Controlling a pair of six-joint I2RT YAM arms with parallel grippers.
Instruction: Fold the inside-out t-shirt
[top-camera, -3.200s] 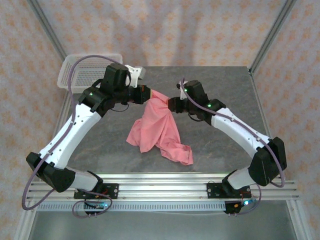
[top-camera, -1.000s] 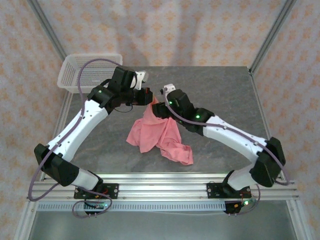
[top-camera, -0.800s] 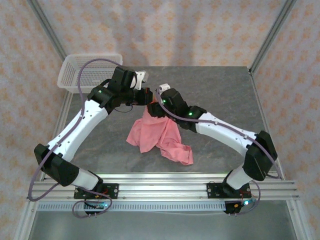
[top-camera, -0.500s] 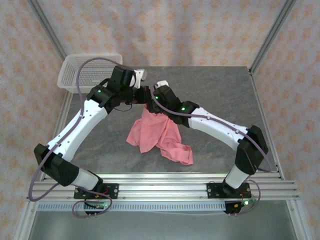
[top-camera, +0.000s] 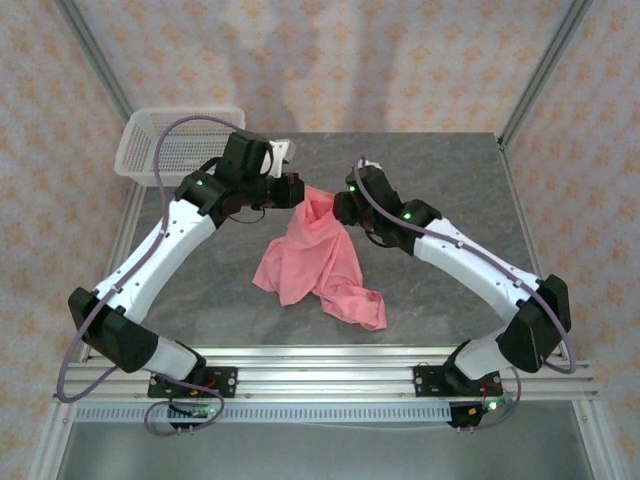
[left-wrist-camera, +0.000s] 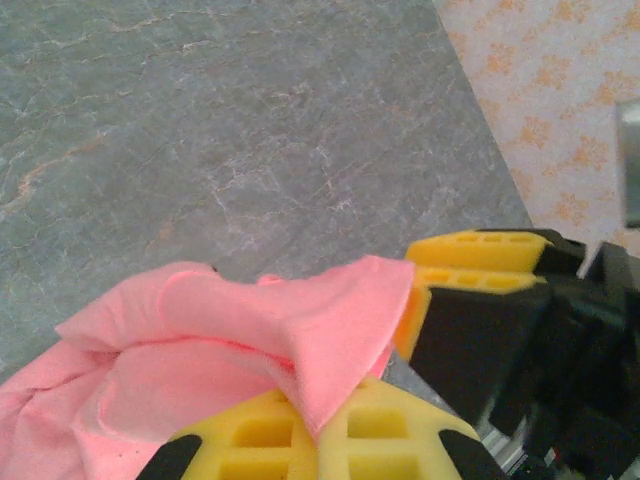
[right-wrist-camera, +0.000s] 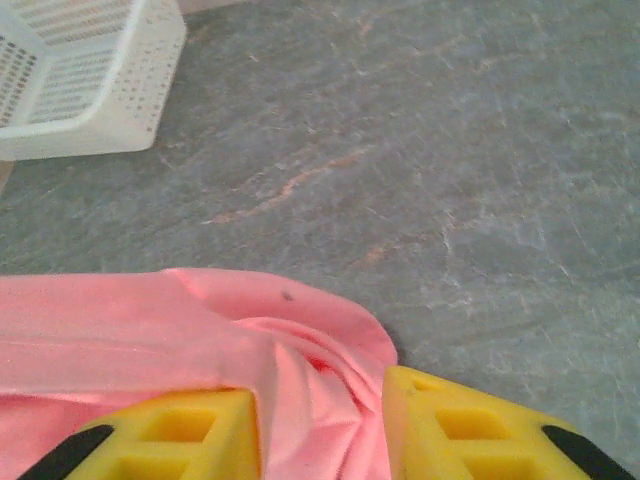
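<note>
1. Bench (top-camera: 440, 180): grey, stone-patterned top that carries everything listed here.

2. Left arm (top-camera: 160, 245) and right arm (top-camera: 470, 265): white with black joints. Both reach in from the 6 o'clock edge and their wrists converge just past the centre of the bench.

3. Inside-out t-shirt (top-camera: 315, 265): plain salmon pink, crumpled. Its 12 o'clock end is lifted and stretched between the two sets of fingers. The rest drapes down onto the middle of the bench, with one tail lying out toward 5 o'clock.

4. Basket (top-camera: 165, 140): white plastic mesh, at the 10 o'clock corner of the bench, well apart from the shirt.

5. Left fingers (left-wrist-camera: 320, 430): yellow pads, brought together and clamped on a folded edge of the shirt, which fans out above them in the left wrist view. They take the 9 o'clock end of the raised edge.

6. Right fingers (right-wrist-camera: 450, 425): yellow pads, partly closed, with a thick bunched fold of the shirt filling the space between them and touching both. They are closing on the 3 o'clock end of the raised edge, just beside the left fingers.
</note>
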